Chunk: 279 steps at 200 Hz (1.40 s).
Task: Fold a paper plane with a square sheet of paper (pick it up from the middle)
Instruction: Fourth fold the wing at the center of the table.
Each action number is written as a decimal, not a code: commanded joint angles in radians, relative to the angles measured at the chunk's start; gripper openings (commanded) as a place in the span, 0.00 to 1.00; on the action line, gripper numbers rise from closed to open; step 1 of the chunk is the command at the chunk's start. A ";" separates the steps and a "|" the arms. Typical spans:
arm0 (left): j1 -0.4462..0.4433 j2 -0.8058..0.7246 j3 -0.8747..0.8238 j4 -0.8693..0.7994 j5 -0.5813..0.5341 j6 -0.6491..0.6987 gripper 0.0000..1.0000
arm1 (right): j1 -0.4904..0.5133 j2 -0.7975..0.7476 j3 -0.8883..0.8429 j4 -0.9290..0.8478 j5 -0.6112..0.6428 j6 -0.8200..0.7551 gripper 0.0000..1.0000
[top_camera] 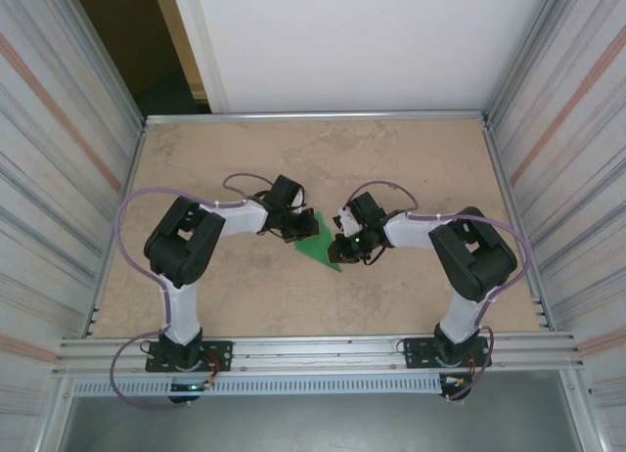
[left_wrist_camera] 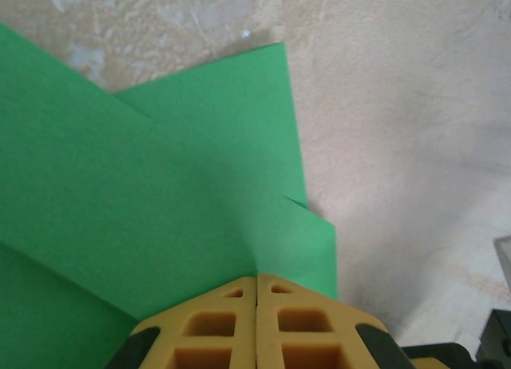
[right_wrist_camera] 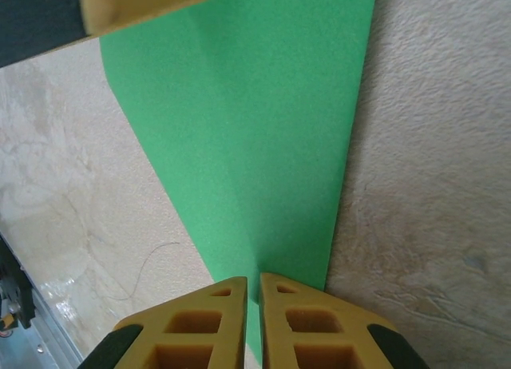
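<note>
Green paper plane (top_camera: 315, 239), unmarked, on table (top_camera: 391, 158); left hand (left_wrist_camera: 256, 279), right hand (right_wrist_camera: 253, 279) each clenched on it.

Lab test cell: aluminium-railed table (top_camera: 391, 158), corrugated panel walls (top_camera: 59, 129).

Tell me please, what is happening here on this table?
Two robot arms are folding a green paper in the middle of the table. It is already partly folded, with layers overlapping. The left gripper is shut over the folded layers; the right gripper pinches its narrow end.
</note>
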 commanded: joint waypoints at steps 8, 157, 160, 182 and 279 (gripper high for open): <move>0.006 0.031 0.011 -0.046 -0.040 0.009 0.05 | -0.003 -0.071 -0.018 -0.024 -0.010 0.031 0.15; 0.011 0.043 -0.020 -0.051 -0.074 0.000 0.04 | 0.012 -0.091 0.010 0.097 0.043 0.126 0.08; 0.010 0.043 -0.020 -0.050 -0.073 0.001 0.04 | 0.012 -0.085 0.011 0.101 0.039 0.127 0.08; 0.010 0.047 -0.019 -0.048 -0.069 0.004 0.04 | 0.014 -0.044 0.023 0.111 0.018 0.123 0.08; 0.020 0.065 -0.014 -0.089 -0.090 0.012 0.04 | 0.020 0.046 0.015 0.024 0.013 0.050 0.08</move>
